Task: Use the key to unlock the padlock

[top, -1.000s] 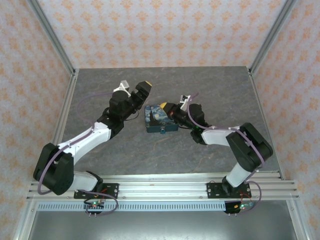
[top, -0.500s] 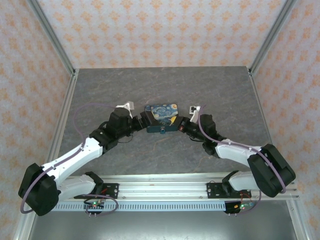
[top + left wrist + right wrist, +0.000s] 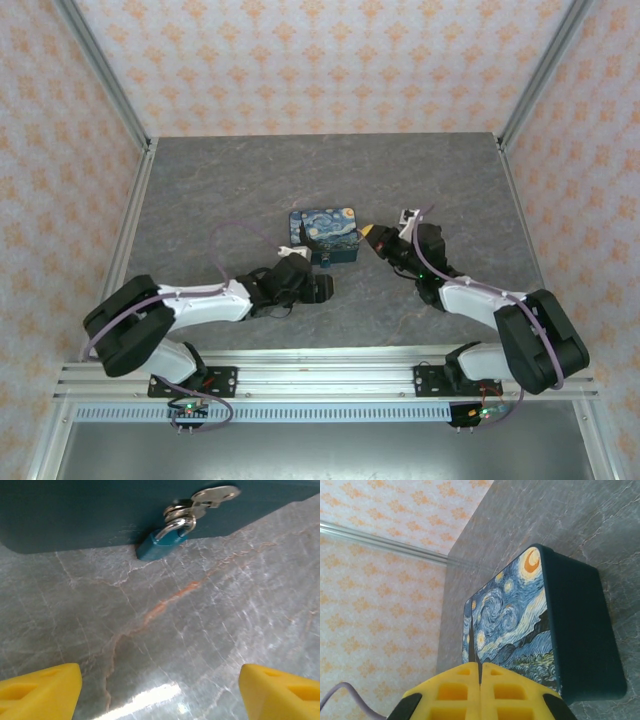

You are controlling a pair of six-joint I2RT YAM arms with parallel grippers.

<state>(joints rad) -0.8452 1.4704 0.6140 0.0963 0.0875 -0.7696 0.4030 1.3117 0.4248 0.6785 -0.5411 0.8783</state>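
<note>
Padlock [image 3: 161, 541], small and blue-bodied, lies ahead of the left gripper [image 3: 160, 694], past the fingertips and roughly midway between their two lines, well apart from both. Its body rests tilted on the grey table [image 3: 215, 630], against the front wall of the box [image 3: 75, 510]. Its silver shackle is looped up through shiny metal parts on that wall; whether any of these is a key I cannot tell. The left fingers [image 3: 40, 690] stand wide apart, low over the table, with bare stone between them and nothing in their hold.

The right gripper [image 3: 480, 692] has its yellow fingers pressed flat together, with no gap and nothing to be seen in the pinch. Just past their tips is the box, its painted lid and one dark side wall turned toward them; whether the tips touch it I cannot tell. From above, the box lies between the two pairs of fingers, the right pair just beside one end of it and the left pair near its front.
</note>
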